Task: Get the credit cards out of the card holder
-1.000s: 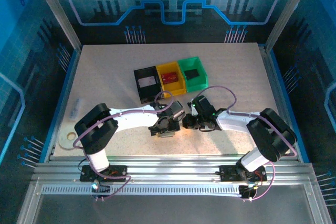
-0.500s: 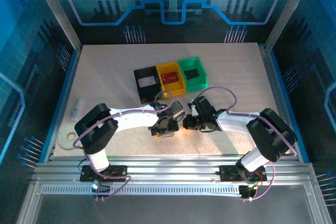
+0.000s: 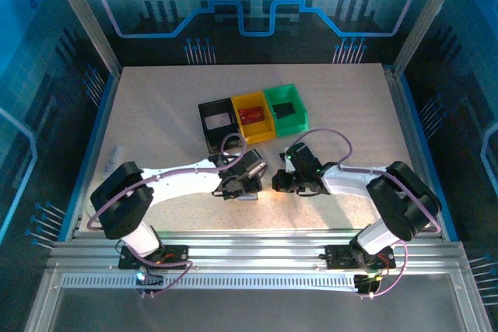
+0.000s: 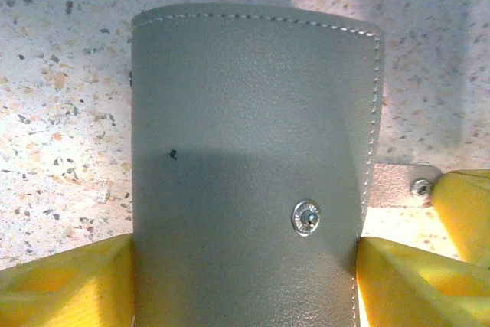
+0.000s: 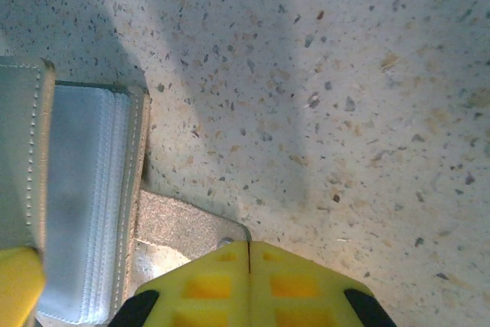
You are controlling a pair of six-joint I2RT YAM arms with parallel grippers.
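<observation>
One card holder [image 4: 245, 112], probably light and floppy, sits clamped in the left gripper [image 4: 243, 273]; right gripper [image 5: 249, 266] is closed at its strap [image 5: 184, 227]; grasp there.

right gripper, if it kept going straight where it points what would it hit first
Probably the bare table: the right gripper points at open tabletop, with the wallet off to one side. Depth is unclear.

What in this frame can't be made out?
Cards inside: hidden behind the cover of the grey stitched folding card holder, left wrist view.
Its pale sleeves: edge-on, cut by the frame edge, right wrist view.
Top view: holder mostly under left tool and right tool.
Yellow plastic bin contents: too small.
</observation>
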